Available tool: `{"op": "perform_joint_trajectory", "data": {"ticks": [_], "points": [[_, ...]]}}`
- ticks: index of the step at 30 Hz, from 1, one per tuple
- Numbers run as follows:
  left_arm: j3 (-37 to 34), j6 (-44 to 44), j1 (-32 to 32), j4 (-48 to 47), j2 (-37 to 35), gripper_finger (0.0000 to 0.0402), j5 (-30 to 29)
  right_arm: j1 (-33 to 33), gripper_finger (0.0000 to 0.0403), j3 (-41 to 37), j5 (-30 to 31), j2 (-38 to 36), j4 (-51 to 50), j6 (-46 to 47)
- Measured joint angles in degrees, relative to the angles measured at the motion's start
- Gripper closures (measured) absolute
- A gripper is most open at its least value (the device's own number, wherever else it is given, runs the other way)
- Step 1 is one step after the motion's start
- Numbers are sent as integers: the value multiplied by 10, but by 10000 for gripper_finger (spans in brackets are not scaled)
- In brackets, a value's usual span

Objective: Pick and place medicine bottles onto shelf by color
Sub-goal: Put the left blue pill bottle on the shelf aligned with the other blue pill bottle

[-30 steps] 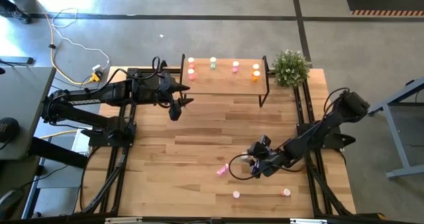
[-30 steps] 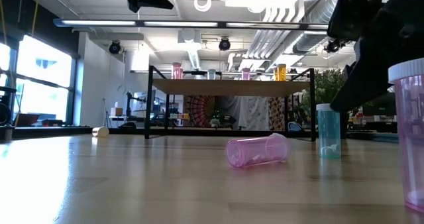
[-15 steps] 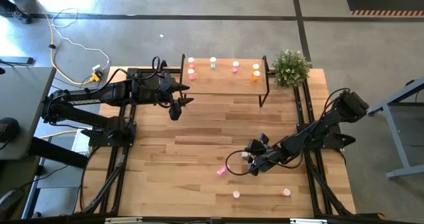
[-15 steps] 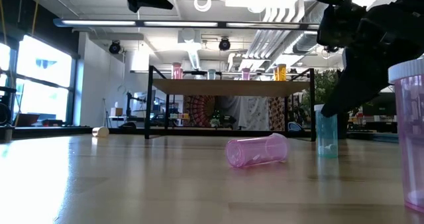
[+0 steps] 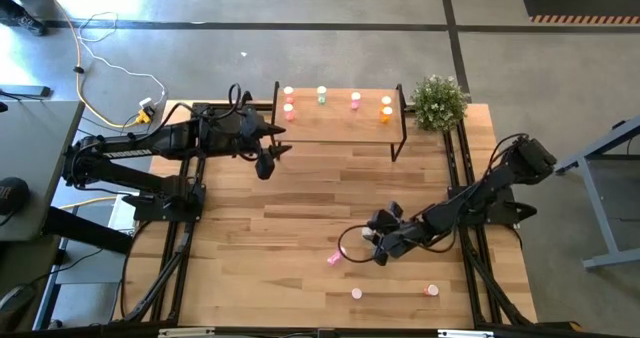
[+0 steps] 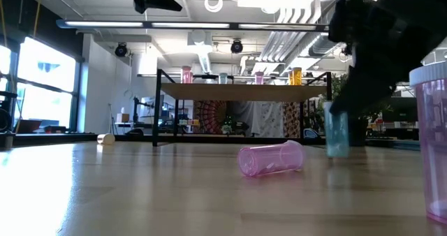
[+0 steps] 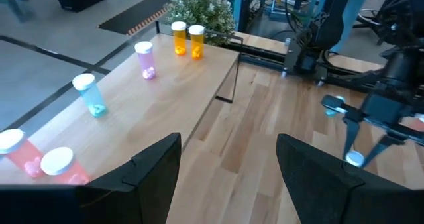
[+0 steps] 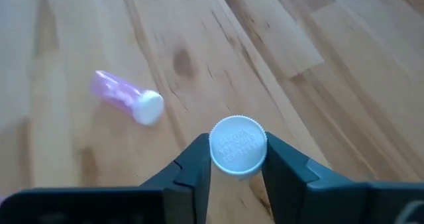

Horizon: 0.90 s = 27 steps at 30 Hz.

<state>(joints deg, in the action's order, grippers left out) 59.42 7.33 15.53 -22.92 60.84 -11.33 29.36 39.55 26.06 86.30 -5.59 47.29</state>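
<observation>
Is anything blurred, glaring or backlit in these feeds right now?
Low view: bright windows and ceiling lights backlight the scene, so the right gripper is a smeared dark silhouette over the teal bottle; the near pink bottle at the edge is out of focus. Right wrist view: the cap between the fingers is sharp. High view: floor glare at top left.

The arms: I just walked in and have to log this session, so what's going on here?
The right gripper is down over the near part of the table, its fingers on either side of an upright teal pill bottle. A pink bottle lies on its side beside it. The left gripper hangs open by the shelf, where six bottles already stand. Two more wait near the table's front edge.
</observation>
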Motion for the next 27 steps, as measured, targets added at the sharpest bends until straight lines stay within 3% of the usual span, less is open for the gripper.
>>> {"op": "perform_joint_trajectory", "data": {"ticks": [8, 16, 27], "points": [[0, -12, 47, 0, 0, 165, 2, -77, 303, 98, -44, 0, -33, -91], [0, -30, 116, 0, 0, 165, 35, -211, 301, 249, -87, 0, -127, -239], [0, -50, 179, 0, 0, 165, 54, -389, 300, 403, -149, 0, -139, -407]]}}
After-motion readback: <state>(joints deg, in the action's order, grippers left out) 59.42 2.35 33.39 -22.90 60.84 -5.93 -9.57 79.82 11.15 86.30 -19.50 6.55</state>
